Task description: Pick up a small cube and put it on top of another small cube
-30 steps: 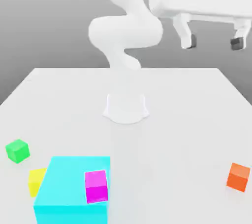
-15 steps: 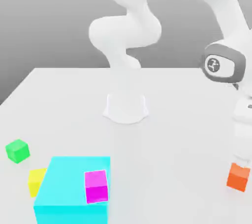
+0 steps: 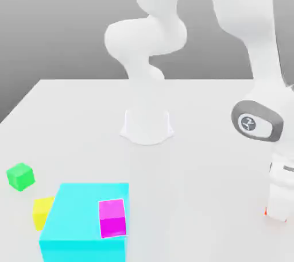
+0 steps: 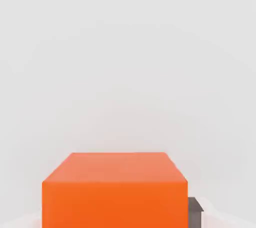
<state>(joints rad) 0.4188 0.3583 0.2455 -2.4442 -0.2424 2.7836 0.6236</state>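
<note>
At the near right of the exterior view, the gripper point(image 3: 278, 217) is pointed down over the orange cube point(image 4: 115, 202), which is almost wholly covered there, with only small bits of its colour seen around the fingertips. In the hand view, the cube is seen between the fingers, with a dark pad point(image 4: 195, 214) pressed against one of its sides; the jaws are drawn in to the cube's width, and the cube is held by them. The cube is set low, at the level of the pale table point(image 3: 201, 169); whether it is touched by the tabletop cannot be told. At the near left, a wide cyan block point(image 3: 80, 212) is seen, and on its top, by the right edge and toward the near side, a magenta cube point(image 3: 112, 218) is placed. Just beside the block's left side, a yellow cube point(image 3: 43, 212) is partly hidden by it; whether the two are touching cannot be made out. Farther back and farther left, a green cube point(image 3: 20, 176) is set apart on the table, turned at an angle. The arm's base point(image 3: 147, 126) is mounted at the far middle, well apart from all the cubes.
</note>
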